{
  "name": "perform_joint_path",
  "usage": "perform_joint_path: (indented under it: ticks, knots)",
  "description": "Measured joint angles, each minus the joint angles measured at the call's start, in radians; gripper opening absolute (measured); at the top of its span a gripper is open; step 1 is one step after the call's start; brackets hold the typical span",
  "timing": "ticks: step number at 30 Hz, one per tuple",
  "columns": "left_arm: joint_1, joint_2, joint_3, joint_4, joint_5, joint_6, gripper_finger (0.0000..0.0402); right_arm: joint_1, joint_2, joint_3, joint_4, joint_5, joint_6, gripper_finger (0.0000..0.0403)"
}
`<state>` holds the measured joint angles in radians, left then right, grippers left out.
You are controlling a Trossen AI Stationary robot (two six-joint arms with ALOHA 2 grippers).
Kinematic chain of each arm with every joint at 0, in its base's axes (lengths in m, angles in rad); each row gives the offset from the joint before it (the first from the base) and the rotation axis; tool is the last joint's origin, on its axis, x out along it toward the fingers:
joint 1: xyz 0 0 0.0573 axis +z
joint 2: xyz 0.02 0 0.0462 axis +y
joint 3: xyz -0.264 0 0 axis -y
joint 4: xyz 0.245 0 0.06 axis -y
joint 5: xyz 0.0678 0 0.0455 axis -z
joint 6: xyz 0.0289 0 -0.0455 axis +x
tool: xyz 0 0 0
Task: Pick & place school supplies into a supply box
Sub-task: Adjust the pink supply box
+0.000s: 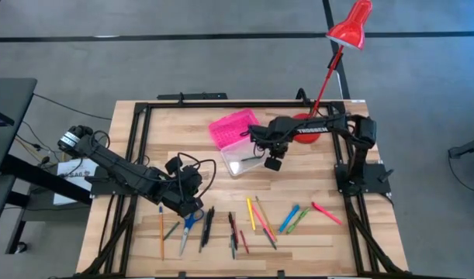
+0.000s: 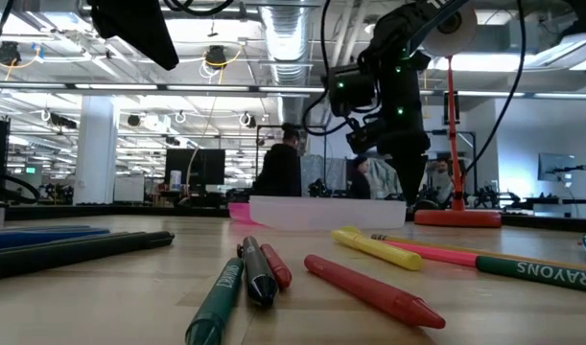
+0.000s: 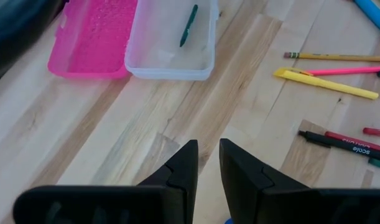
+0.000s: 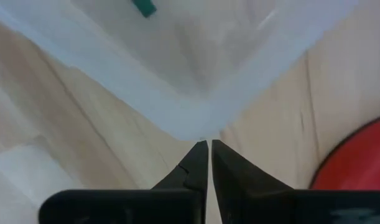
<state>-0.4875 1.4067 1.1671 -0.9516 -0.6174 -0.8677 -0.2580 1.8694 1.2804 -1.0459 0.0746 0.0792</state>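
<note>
The supply box lies open at the table's middle, its pink lid [image 1: 230, 128] flat beside the clear base [image 1: 244, 159]. A green pen [image 3: 188, 25] lies inside the base. The remaining school supplies, among them the blue-handled scissors [image 1: 188, 226], a yellow marker [image 1: 250, 213] and a blue marker [image 1: 288, 218], lie in a row near the front edge. My right gripper [image 4: 208, 144] points down, shut, at the base's right-hand corner [image 4: 196, 127]. My left gripper [image 3: 208, 155] hangs above the scissors, its fingers a little apart with nothing between the tips. My right gripper stands with its shut tips at the rim of the clear base's corner [image 4: 193, 132], coming from above. Whether the tips touch the rim, I cannot tell.
A red desk lamp stands with its base [image 1: 306, 133] just right of the box, its arm leaning to the shade [image 1: 351, 25] beyond the far edge. A black frame [image 1: 136, 147] rims the table. People [image 2: 278, 168] stand in the room behind.
</note>
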Motion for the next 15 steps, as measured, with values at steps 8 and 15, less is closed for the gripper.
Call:
perform_joint_path:
  ticks: [8,15]
  knots:
    - [0.0,0.0,0.0,0.0,0.0,0.012,0.0061,0.037,0.0,0.0,0.037,-0.059,0.001,0.0012]
    - [0.0,0.0,0.0,0.0,0.0,0.012,0.0061,0.096,0.0,0.0,0.076,-0.103,-0.008,0.0011]
